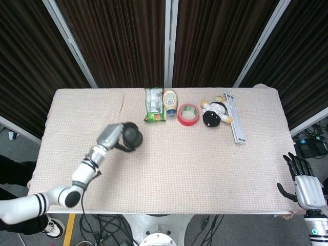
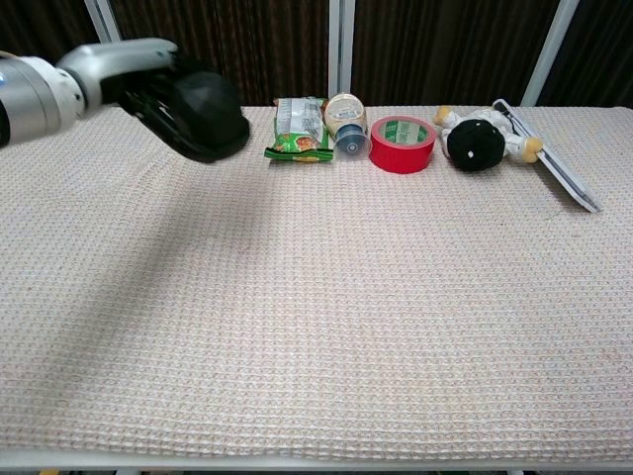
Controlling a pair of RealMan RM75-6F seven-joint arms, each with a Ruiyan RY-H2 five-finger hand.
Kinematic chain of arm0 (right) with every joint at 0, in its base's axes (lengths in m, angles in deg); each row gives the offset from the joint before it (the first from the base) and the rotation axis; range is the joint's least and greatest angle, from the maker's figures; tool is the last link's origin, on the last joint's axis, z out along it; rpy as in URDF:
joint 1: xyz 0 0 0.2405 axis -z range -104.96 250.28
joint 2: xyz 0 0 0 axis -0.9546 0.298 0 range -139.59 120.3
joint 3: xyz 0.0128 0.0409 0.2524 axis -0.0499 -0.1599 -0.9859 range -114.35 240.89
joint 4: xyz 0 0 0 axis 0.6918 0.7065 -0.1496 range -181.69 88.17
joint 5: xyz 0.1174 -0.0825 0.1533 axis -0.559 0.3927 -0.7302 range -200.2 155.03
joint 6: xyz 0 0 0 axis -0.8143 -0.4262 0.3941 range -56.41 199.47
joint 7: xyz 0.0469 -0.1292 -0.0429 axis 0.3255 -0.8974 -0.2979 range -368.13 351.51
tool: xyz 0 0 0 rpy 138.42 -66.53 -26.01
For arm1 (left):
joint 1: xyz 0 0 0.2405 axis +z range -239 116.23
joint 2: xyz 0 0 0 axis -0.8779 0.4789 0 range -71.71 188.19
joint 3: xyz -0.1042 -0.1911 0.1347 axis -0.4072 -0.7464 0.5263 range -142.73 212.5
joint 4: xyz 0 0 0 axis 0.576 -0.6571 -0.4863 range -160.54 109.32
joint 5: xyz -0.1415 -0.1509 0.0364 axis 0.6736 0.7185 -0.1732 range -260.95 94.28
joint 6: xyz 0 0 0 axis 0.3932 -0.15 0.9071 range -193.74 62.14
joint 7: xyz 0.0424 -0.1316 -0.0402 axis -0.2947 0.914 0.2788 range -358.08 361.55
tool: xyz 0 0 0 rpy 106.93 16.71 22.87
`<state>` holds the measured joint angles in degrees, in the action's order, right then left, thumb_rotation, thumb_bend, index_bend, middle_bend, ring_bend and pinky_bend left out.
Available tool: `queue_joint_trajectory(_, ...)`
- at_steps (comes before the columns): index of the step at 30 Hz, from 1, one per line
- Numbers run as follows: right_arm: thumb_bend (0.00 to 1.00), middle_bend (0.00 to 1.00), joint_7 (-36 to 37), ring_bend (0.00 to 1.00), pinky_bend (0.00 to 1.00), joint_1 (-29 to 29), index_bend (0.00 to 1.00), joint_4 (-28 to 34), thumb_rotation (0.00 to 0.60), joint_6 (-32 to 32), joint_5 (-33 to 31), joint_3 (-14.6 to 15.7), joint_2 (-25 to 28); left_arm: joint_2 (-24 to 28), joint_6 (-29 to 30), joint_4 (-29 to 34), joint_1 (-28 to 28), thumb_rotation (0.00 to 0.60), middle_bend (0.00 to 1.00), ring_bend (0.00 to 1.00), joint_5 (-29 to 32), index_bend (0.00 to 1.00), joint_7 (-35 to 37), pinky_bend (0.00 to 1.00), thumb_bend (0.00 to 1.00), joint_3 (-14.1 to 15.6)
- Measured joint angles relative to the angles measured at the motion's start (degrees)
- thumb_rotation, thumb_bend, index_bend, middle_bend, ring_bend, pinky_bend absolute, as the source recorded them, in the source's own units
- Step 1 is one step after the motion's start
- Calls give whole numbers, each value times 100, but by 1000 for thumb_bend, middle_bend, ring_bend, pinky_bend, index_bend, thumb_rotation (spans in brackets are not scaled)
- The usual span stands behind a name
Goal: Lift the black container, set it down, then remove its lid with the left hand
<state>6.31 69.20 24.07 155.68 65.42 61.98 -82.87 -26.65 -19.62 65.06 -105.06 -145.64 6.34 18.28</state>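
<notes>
dark curtains hung behind a table [image 1: 215,169] covered in a beige waffle-weave cloth. along its far edge, taking the red tape roll [image 1: 188,114] as your marker, a squeeze bottle [image 1: 170,102] lay just to its left with a green snack packet [image 1: 153,104] beyond that, while a black-and-white plush toy [image 1: 215,114] lay to its right and a grey strip [image 1: 234,123] lay further right again. your left hand [image 1: 114,137] was wrapped around the black container [image 1: 132,138], fingers [image 2: 158,107] curled about its side, and in the chest view it was held above the cloth, well left of the tape roll and nearer you. your right hand [image 1: 301,177] hung off the table's right front corner, far from the tape, holding nothing with its fingers apart.
</notes>
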Motion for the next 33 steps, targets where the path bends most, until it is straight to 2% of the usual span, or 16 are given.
queue_joint_trajectory(3,209,0,34,0,43,-8,0,-41,600,-49,-31,-5,-11,81,-60,1096,29,600,464,349,-192,305,127,410,173,74)
queue_joint_trajectory(5,209,0,47,0,43,-18,0,-72,600,-84,-47,-7,-31,105,-88,1492,30,600,464,349,-198,305,174,410,173,87)
queue_joint_trajectory(7,209,0,42,0,43,-23,0,-85,600,-92,-46,-5,-44,113,-105,1692,17,600,464,349,-136,305,196,410,174,83)
queue_joint_trajectory(10,209,0,24,0,43,-23,0,-82,600,-78,-36,-3,-50,73,-79,1492,-22,600,464,349,61,305,169,410,174,37)
queue_joint_trajectory(13,209,0,9,0,44,-20,0,-58,600,-65,-36,-10,-39,-29,2,719,-86,600,464,349,373,305,57,410,174,-43)
queue_joint_trajectory(20,209,0,-18,0,44,-23,0,-39,600,-82,-31,1,-39,-451,363,-2180,-253,600,464,349,1118,305,-448,409,174,-215)
queue_joint_trajectory(24,209,0,-15,0,43,-26,0,-55,600,-100,-41,2,-52,-574,513,-2897,-276,600,464,349,1193,304,-568,409,174,-236)
queue_joint_trajectory(26,209,0,-13,0,44,-27,0,-65,600,-108,-40,7,-59,-588,555,-2902,-268,600,464,349,1155,305,-570,408,174,-228)
queue_joint_trajectory(28,209,0,-10,0,44,-27,0,-68,600,-101,-37,6,-62,-574,584,-2648,-237,600,464,349,1073,305,-528,408,174,-203)
queue_joint_trajectory(31,208,0,-8,0,44,-30,0,-67,600,-99,-43,-4,-62,-501,609,-1896,-157,600,464,349,845,305,-408,406,174,-117)
queue_joint_trajectory(33,209,0,1,0,43,-30,0,-75,600,-110,-48,-1,-65,-401,590,-1080,-73,600,464,349,540,305,-220,405,174,9)
